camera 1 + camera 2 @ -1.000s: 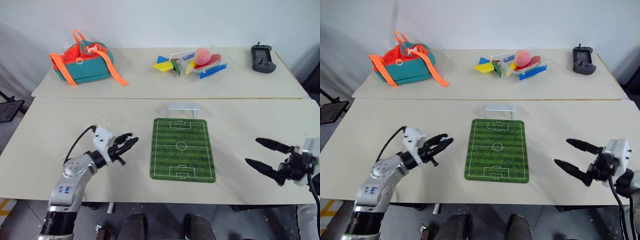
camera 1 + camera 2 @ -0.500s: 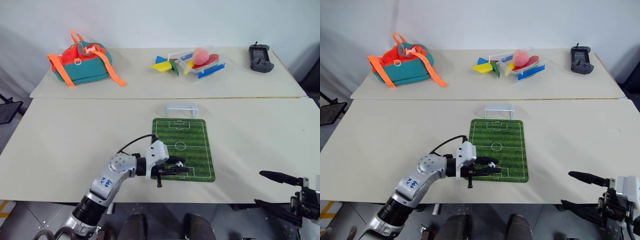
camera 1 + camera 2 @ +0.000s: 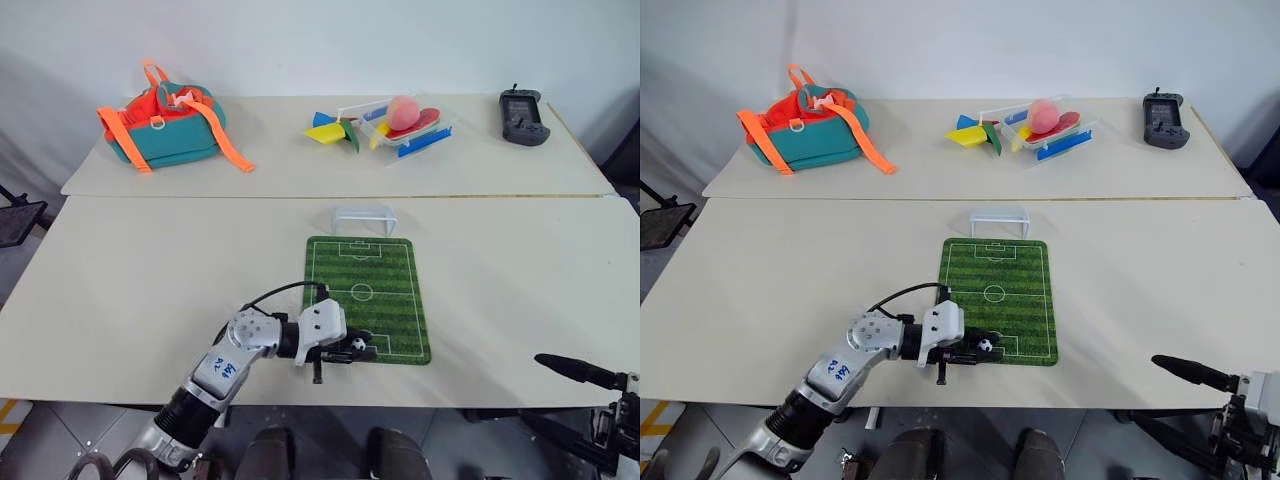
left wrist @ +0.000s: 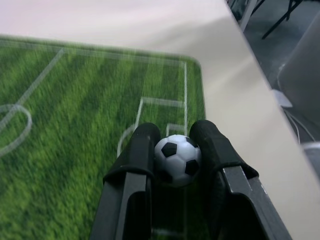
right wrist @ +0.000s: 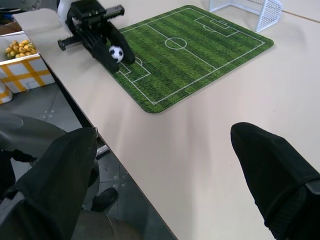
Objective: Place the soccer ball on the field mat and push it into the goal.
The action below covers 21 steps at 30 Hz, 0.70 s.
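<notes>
The soccer ball (image 4: 177, 160) is a tiny white ball with black patches, and my left gripper (image 3: 357, 347) is shut on it between both black fingers (image 4: 140, 150). It is held low over the near penalty box of the field mat (image 3: 365, 280), a green striped mat with white lines; I cannot tell whether it touches the grass. The goal (image 3: 364, 214), a small whitish frame, stands at the mat's far end, facing it. My right gripper (image 5: 162, 132) is open and holds nothing, off the table's near right edge, well away from the mat (image 5: 190, 55) and the ball (image 5: 116, 52).
On the far table lie a teal and orange bag (image 3: 165, 125), a clear tray of coloured pieces with a pink ball (image 3: 395, 122), and a black handheld controller (image 3: 524, 116). A seam (image 3: 200, 197) separates the two tables. A box of yellow items (image 5: 22, 60) sits on the floor below.
My left gripper swung right from the bare table beside the mat to the mat's near end and sank lower. My right gripper drew back past the table's front edge.
</notes>
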### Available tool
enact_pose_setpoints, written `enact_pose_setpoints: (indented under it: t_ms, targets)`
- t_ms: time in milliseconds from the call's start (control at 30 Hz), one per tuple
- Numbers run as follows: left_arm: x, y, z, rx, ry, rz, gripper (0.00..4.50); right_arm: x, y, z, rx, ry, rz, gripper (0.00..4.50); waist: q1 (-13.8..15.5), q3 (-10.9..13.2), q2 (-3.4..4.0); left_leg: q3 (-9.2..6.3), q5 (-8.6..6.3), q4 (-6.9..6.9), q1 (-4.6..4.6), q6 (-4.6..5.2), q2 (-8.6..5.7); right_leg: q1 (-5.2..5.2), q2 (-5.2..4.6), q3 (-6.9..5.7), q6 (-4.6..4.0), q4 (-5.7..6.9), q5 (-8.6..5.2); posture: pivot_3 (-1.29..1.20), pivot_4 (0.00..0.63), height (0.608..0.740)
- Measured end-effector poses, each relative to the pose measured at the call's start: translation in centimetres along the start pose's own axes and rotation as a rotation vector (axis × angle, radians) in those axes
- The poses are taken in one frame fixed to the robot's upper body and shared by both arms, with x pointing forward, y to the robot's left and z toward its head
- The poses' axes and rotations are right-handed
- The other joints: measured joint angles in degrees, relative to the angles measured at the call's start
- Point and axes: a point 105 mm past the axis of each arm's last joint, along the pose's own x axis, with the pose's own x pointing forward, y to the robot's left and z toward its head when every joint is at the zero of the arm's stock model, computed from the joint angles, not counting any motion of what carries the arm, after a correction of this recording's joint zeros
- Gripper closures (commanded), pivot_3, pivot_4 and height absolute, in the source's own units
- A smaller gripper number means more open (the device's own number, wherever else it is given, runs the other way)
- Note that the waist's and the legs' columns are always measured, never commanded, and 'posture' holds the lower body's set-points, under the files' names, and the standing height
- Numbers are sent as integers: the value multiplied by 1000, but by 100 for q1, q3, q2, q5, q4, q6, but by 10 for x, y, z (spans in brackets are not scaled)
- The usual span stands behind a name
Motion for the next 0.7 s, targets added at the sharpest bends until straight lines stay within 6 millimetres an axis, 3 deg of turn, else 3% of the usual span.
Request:
enact_pose_setpoints:
  t_ms: [367, 700]
  targets:
    - [10, 5, 2, 45, -9, 11, 3626, 1, -3, 1, -5, -1, -33, 0, 59, 0, 0, 1, -1, 5, 0, 1, 0, 1, 0, 0, 2, 1, 1, 0, 150, 740]
    - [12, 3, 2, 51, -11, 7, 506, 2, -6, 1, -18, 7, -43, 0, 111, -1, 1, 2, -2, 9, 0, 3, 0, 1, 1, 2, 2, 2, 2, 0, 150, 740]
